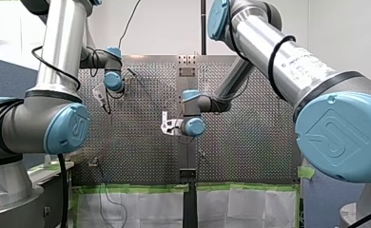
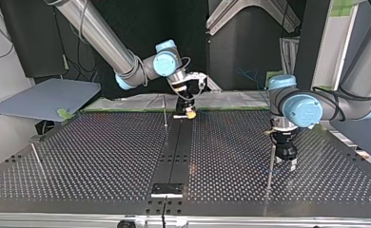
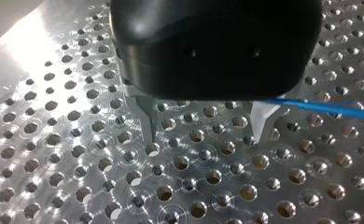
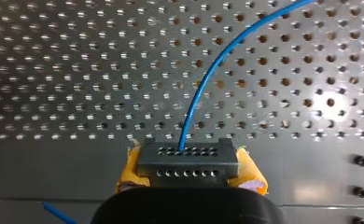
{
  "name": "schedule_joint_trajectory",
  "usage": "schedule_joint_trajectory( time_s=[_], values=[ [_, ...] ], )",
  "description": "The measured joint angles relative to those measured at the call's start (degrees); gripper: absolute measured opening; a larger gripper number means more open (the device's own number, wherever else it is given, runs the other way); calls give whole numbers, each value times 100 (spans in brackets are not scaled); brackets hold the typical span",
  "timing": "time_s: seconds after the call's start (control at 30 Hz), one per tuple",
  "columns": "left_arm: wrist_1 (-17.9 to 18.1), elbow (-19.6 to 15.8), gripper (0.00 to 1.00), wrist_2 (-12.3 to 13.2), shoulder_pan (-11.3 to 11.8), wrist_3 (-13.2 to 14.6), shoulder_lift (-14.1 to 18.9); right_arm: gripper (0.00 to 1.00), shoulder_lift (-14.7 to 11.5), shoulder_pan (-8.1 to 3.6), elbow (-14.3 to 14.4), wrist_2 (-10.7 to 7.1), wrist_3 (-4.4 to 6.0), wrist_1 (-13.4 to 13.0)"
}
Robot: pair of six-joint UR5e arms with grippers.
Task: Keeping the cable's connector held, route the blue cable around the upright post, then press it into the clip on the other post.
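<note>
My right gripper (image 4: 189,175) is shut on the dark grey connector (image 4: 188,156), which sits between its yellow pads (image 4: 129,173). The blue cable (image 4: 208,79) rises from the connector and curves away over the perforated plate. In the top view my right gripper (image 2: 187,112) stands low at the far middle of the table, just to the right of a thin upright post (image 2: 165,112). My left gripper (image 3: 204,139) is open, its metal fingers (image 3: 145,121) wide apart just above the plate with nothing between them. The blue cable (image 3: 320,106) runs past the outside of one finger. In the top view my left gripper (image 2: 286,161) hangs right beside another post (image 2: 270,167).
A third thin post (image 2: 36,154) stands near the edge at the top view's left. A dark strip (image 2: 176,152) runs down the middle of the table to a small black block (image 2: 167,190) at the near edge. A grey board (image 2: 45,99) lies off the table at the far left.
</note>
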Motion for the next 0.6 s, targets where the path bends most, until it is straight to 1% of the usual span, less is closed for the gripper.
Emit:
schedule_joint_trajectory(
  time_s=[0.17, 0.37, 0.6],
  values=[
    [5, 0, 100, 2, 14, -26, 0, 0, 159, 17, 247, 26, -12, -223],
    [6, 0, 100, 4, 20, -47, -1, 0, 436, 42, 375, 77, -31, -293],
    [6, 1, 100, 10, 38, -60, -2, 0, 753, 50, 488, 267, -36, -394]
  ],
)
